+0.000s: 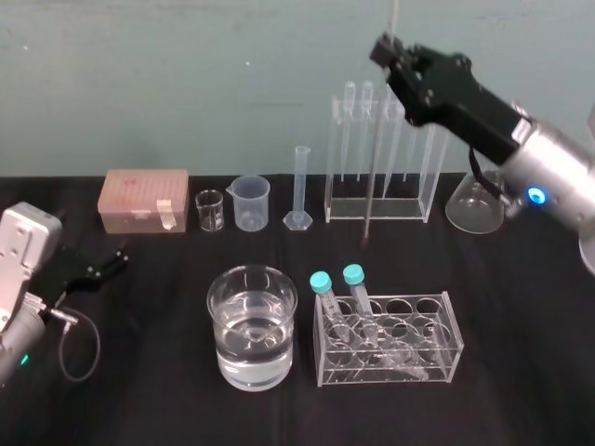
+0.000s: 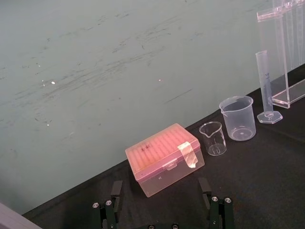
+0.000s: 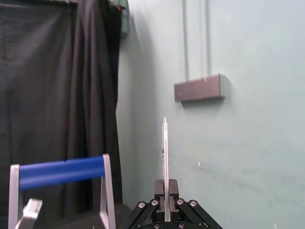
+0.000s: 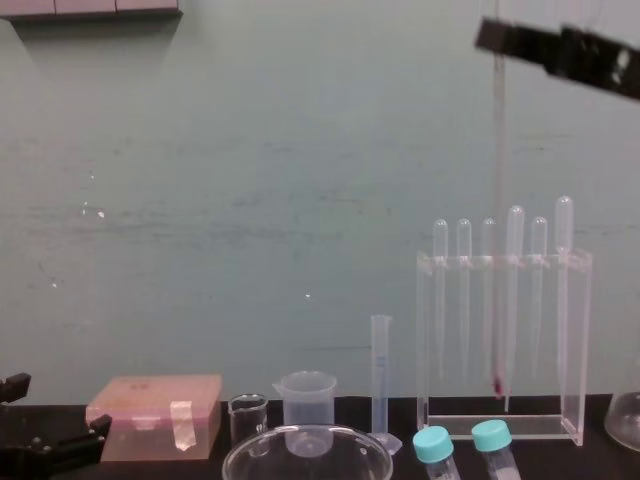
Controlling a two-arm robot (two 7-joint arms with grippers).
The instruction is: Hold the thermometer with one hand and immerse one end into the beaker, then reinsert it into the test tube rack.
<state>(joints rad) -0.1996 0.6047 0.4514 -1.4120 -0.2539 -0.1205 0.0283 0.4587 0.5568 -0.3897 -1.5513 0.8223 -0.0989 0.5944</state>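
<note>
My right gripper (image 1: 390, 51) is shut on the upper part of the thermometer (image 1: 375, 158), a long thin glass rod hanging nearly upright. Its red tip (image 4: 496, 384) is clear of the table, and in the head view it lies just in front of the pipette rack (image 1: 423, 177). The rack (image 4: 575, 340) is a tall clear frame holding several pipettes. The wrist view shows the rod (image 3: 165, 152) rising from the closed right gripper (image 3: 166, 193). The beaker (image 1: 252, 290), wide and part full of water, stands at front centre. My left gripper (image 2: 161, 200) rests open at the table's left.
Along the back stand a pink tip box (image 1: 144, 200), a small glass beaker (image 1: 210, 211), a frosted spouted beaker (image 1: 251, 203), a graduated cylinder (image 1: 299, 186) and a conical flask (image 1: 474, 206). A low clear rack (image 1: 390, 346) with two teal-capped tubes sits right of the beaker.
</note>
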